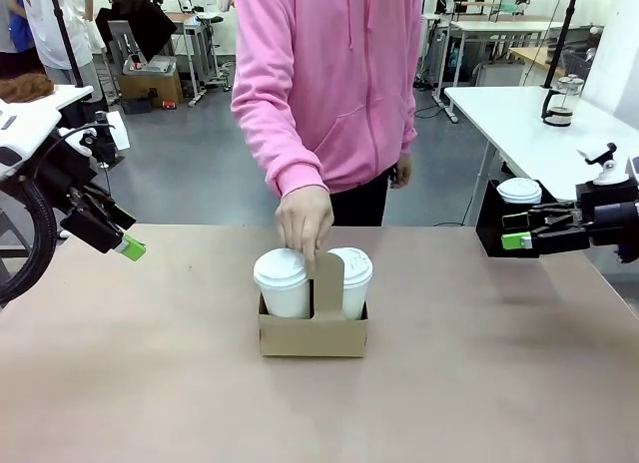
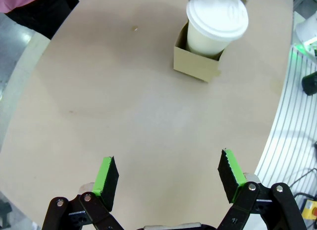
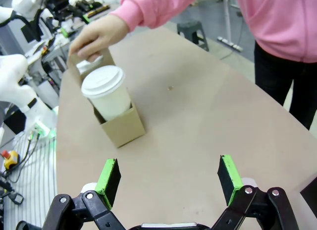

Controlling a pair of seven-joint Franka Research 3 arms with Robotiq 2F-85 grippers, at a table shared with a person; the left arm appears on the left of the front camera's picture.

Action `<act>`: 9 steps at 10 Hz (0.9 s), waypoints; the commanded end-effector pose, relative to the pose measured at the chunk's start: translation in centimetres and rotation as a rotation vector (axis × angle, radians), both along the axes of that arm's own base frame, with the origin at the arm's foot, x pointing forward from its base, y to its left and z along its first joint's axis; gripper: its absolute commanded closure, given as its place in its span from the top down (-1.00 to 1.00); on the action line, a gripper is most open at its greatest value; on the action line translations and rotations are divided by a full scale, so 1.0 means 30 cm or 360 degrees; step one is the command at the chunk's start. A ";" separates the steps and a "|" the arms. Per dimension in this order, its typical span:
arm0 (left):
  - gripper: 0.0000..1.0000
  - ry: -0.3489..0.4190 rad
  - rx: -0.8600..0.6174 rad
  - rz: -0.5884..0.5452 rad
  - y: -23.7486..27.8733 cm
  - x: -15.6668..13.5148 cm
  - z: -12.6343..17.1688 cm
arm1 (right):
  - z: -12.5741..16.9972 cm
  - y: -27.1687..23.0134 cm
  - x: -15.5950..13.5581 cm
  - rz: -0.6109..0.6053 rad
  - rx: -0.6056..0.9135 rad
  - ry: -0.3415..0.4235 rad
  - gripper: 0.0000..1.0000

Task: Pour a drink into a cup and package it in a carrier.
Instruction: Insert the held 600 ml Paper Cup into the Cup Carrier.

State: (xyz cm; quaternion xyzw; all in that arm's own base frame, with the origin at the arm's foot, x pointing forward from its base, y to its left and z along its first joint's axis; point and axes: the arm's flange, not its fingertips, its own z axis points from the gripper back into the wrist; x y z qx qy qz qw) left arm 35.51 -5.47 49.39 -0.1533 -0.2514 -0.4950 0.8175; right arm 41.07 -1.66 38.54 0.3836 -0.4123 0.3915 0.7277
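Note:
The brown cardboard carrier (image 1: 313,335) stands mid-table with two tall white lidded cups in its slots, one on the left (image 1: 282,281) and one on the right (image 1: 351,278). A person's hand (image 1: 305,219) grips the top of the upright handle panel. The lids hide the drink. My left gripper (image 1: 130,248) hangs open at the table's left edge, well clear of the carrier. In the left wrist view the carrier (image 2: 195,64) and a cup (image 2: 217,24) sit far beyond the open left gripper (image 2: 168,183). My right gripper (image 1: 512,231) stands open at the right; its wrist view shows the carrier (image 3: 124,131), a cup (image 3: 106,93) and the hand (image 3: 96,36).
A black box (image 1: 492,224) holding a stack of white lids stands just behind the right gripper. A glass press jug (image 1: 559,102) sits on the far white table. The person in a pink hoodie (image 1: 329,84) stands at the far edge. Bare tabletop surrounds the carrier.

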 end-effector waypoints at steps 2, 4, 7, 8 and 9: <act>1.00 -0.0006 -0.0023 -0.0025 0.006 0.002 -0.001 | 0.003 0.000 0.002 0.0005 -0.0005 -0.0002 1.00; 1.00 -0.0006 -0.0023 -0.0025 0.006 0.002 -0.001 | 0.003 0.000 0.002 0.0005 -0.0005 -0.0002 1.00; 1.00 -0.0006 -0.0023 -0.0025 0.006 0.002 -0.001 | 0.003 0.000 0.002 0.0005 -0.0005 -0.0002 1.00; 1.00 -0.0006 -0.0023 -0.0025 0.006 0.002 -0.001 | 0.003 0.000 0.002 0.0005 -0.0005 -0.0002 1.00; 1.00 -0.0006 -0.0023 -0.0025 0.006 0.002 -0.001 | 0.003 0.000 0.002 0.0005 -0.0005 -0.0002 1.00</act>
